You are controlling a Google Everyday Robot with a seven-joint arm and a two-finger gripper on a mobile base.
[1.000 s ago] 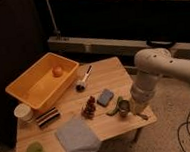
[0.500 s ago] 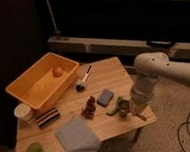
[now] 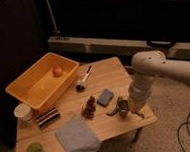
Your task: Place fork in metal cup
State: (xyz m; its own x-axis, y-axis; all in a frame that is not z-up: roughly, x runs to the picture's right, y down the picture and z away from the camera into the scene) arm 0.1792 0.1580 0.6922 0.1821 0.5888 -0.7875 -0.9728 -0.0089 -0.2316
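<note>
The metal cup [image 3: 123, 108] is a small steel tumbler standing near the right front edge of the wooden table [image 3: 108, 74], next to a green pod [image 3: 113, 108]. My gripper [image 3: 133, 109] hangs at the end of the white arm [image 3: 144, 76], low over the table and right beside the cup on its right. A thin dark sliver [image 3: 139, 114] shows under the gripper; it may be the fork, but I cannot make it out for sure.
A yellow bin [image 3: 19, 92] holding an orange ball [image 3: 57, 71] stands at the left. A white-handled brush [image 3: 83, 78], blue sponge [image 3: 106, 97], dark red bunch [image 3: 89, 107], striped packet [image 3: 47, 117], white cup [image 3: 24, 113], green cup [image 3: 34, 150] and grey cloth [image 3: 79, 137] lie around.
</note>
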